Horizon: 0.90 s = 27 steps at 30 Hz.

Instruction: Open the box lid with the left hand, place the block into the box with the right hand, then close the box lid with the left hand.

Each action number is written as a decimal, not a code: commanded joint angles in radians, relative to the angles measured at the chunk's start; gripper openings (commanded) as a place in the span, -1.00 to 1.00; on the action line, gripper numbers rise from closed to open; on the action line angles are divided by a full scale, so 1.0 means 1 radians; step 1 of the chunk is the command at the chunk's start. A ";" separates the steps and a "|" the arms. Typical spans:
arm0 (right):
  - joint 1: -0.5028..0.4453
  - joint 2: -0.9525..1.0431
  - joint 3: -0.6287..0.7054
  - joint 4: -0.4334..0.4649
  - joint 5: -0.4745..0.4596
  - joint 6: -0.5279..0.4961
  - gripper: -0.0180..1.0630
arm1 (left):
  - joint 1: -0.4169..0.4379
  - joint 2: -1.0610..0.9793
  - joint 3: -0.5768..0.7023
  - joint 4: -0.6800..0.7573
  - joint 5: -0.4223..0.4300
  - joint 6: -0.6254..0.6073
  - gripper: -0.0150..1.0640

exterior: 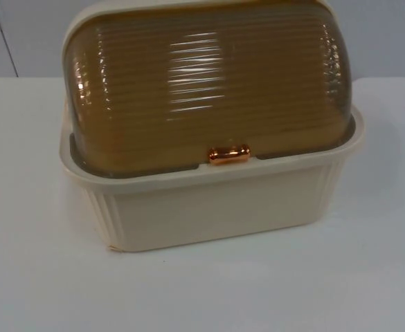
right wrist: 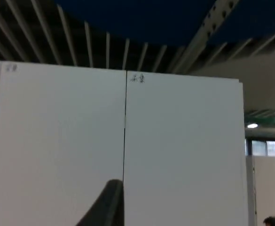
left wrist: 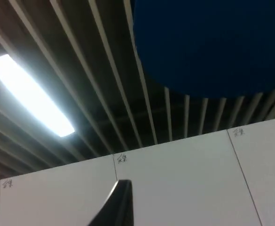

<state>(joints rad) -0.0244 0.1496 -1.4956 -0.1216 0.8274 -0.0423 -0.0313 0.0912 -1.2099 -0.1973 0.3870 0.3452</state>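
Observation:
A cream ribbed box [exterior: 216, 207] stands in the middle of the white table in the top view. Its brown see-through ribbed roll lid [exterior: 209, 83] is down and closed. A small copper handle [exterior: 229, 155] sits at the lid's front edge, resting on the box rim. My left gripper [left wrist: 118, 207] is tilted up, facing a white partition wall [left wrist: 184, 183] and a slatted ceiling. My right gripper [right wrist: 106, 207] likewise faces a white wall panel [right wrist: 175, 150]. Both are away from the box.
White table top [exterior: 368, 277] runs in front of the box and to both sides. The grey partition wall [exterior: 22, 41] rises behind it. A ceiling light [left wrist: 29, 94] and a dark blue round shape [left wrist: 212, 42] hang overhead in the left wrist view.

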 commanded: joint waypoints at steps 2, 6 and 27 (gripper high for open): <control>0.000 -0.073 0.002 0.020 0.033 0.001 0.89 | -0.004 -0.053 0.000 -0.001 0.070 0.008 0.96; 0.000 -0.150 0.002 0.022 0.055 -0.011 0.89 | -0.002 -0.091 -0.003 -0.002 0.116 0.008 0.96; 0.000 -0.150 0.106 -0.084 0.394 0.120 0.89 | 0.022 -0.091 0.104 0.027 0.537 -0.093 0.96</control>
<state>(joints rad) -0.0244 -0.0030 -1.4213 -0.1607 1.2011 0.0441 -0.0124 -0.0017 -1.1312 -0.1783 0.8996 0.2642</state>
